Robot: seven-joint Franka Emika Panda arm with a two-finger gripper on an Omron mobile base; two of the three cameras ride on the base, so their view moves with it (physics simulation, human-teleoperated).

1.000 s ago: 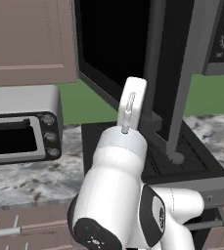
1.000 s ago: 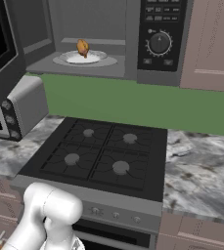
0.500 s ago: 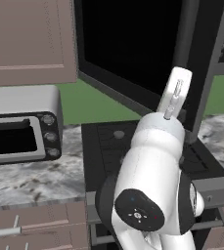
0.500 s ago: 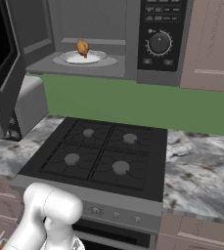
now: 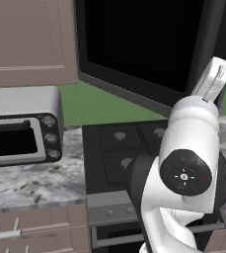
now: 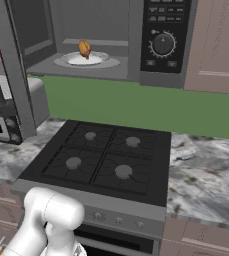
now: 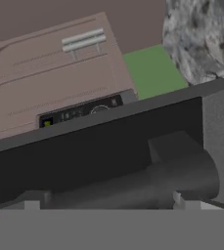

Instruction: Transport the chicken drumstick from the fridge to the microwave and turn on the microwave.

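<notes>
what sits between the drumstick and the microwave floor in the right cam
A white plate: in the right base view the chicken drumstick rests on it, inside the open microwave.

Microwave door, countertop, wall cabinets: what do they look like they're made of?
Microwave door: black glass panel in a dark grey frame that looks like matte metal or plastic; the panel is flat, uniformly black.
Countertop: polished stone, likely marble or granite, judging by mottled grey-white veining.
Wall cabinets: brown panelled fronts, probably painted or laminated wood; no grain is visible, so this is uncertain.
</notes>
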